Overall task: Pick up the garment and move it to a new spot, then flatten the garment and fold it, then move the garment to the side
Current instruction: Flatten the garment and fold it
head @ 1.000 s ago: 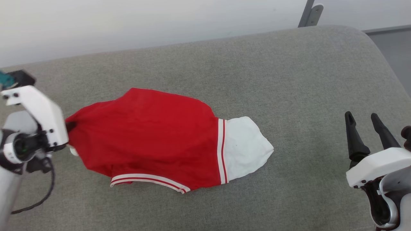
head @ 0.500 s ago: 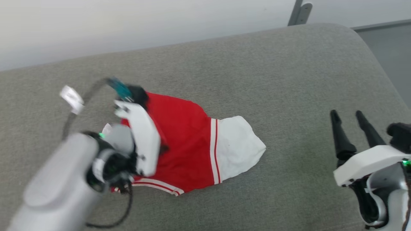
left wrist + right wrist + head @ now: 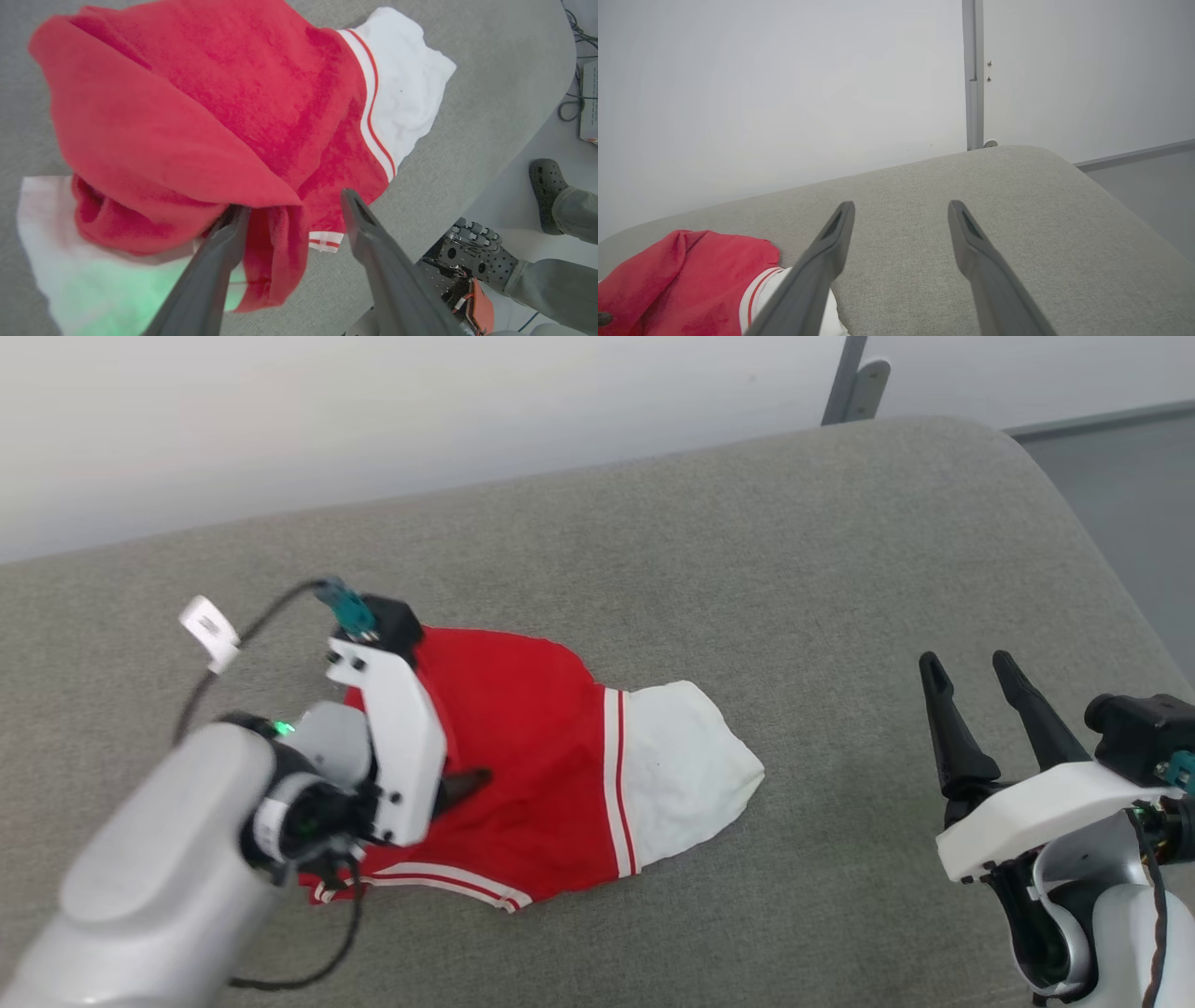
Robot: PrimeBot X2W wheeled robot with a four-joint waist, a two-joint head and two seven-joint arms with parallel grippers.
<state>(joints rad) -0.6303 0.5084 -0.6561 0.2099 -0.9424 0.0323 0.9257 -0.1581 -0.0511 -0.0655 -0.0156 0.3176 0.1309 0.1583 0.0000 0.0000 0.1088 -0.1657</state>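
Garment [image 3: 523, 756] first: the red T-shirt lies bunched on the grey cushion [image 3: 747, 541], left of the cushion's middle. One white sleeve [image 3: 681, 765] is spread flat toward the cushion's centre, and the red body is doubled over itself in loose folds. Left gripper [image 3: 294, 204] hovers low over the heap with its fingers [image 3: 219, 252] spread wide. A red fold drapes against one fingertip, but nothing is pinched between them. Right gripper [image 3: 966, 663] waits over the cushion's right part, well apart from the shirt, its fingers equally wide and empty. Judging by this, the shirt is set down on the cushion, so the move to a new spot looks done or nearly so. Flattening is under way. Folding and the final shift to the side are left.
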